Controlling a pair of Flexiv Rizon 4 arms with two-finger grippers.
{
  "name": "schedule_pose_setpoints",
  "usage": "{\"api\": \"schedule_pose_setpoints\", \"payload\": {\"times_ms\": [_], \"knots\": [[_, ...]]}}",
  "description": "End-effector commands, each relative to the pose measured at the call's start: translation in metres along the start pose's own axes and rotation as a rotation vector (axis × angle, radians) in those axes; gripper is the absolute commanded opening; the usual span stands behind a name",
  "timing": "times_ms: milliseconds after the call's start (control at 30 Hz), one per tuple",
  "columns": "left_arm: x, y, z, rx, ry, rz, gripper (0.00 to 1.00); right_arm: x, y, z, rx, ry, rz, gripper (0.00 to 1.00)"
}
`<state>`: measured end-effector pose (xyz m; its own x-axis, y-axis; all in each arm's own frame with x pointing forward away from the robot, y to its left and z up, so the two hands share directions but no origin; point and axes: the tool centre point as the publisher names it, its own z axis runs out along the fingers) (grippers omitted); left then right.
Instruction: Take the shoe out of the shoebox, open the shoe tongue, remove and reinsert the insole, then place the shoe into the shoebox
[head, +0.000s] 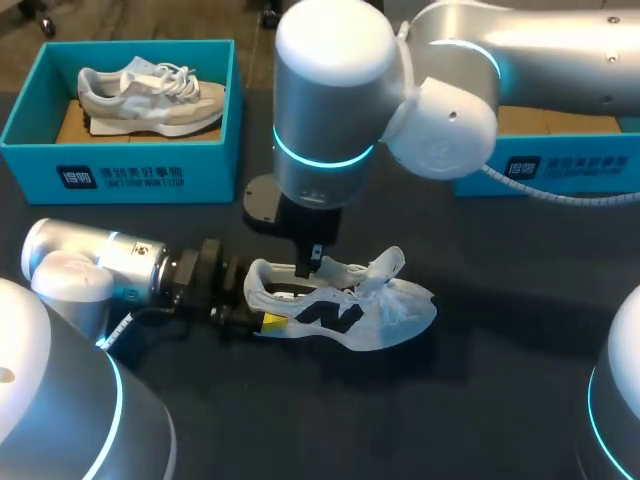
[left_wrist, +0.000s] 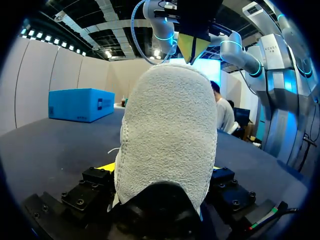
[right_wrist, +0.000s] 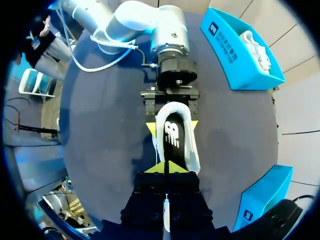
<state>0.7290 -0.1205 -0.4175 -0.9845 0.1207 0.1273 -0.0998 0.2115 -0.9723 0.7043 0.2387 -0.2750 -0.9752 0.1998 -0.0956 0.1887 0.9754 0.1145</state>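
Count: 2 shoes, 2 blue shoeboxes, 2 grippers.

The white shoe (head: 350, 310), w/ a black side mark, is out on the dark table (head: 470, 400). It sits roughly mid-table, toe pointing right, apart from both boxes. The left gripper (right_wrist: 171, 125) has it by the heel. One yellow fingertip sits on each side, both pressed against the heel cup, so it's clamped. The right gripper (right_wrist: 167, 167) hangs straight over the shoe's opening, tips squeezed together into one yellow wedge. Can't tell if anything thin is caught btwn them.

Containers: the left shoebox (head: 120, 165) holds the second shoe (head: 150, 95), grey-beige w/ white laces, lying on brown card. The right shoebox (head: 570, 165) is mostly behind the right arm (head: 450, 110); only brown card shows inside.

Materials: the white shoe's heel is pale, fuzzy and suede-like, rounded, w/ a stitched edge. Inside the opening there's a dark insole (right_wrist: 172, 137) w/ a pale mark. The white laces (head: 385, 270) are loose and bunched toward the front. Both boxes are open-topped, rectangular, smooth card.
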Motion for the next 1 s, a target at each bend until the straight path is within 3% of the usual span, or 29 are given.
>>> {"api": "schedule_pose_setpoints", "payload": {"times_ms": [33, 167, 667, 1000], "knots": [[-0.003, 0.009, 0.003, 0.002, -0.001, 0.000, 0.00, -0.002, 0.009, 0.015, 0.016, 0.009, -0.007, 0.00], [-0.003, 0.009, 0.003, 0.002, -0.001, 0.000, 0.00, -0.007, 0.013, 0.037, 0.016, 0.028, -0.016, 0.00], [-0.003, 0.009, 0.003, 0.002, -0.001, 0.000, 0.00, -0.014, 0.012, 0.077, 0.013, 0.013, -0.046, 0.00], [-0.003, 0.009, 0.003, 0.002, -0.001, 0.000, 0.00, -0.022, -0.007, 0.093, 0.026, -0.022, -0.022, 0.00]]}}
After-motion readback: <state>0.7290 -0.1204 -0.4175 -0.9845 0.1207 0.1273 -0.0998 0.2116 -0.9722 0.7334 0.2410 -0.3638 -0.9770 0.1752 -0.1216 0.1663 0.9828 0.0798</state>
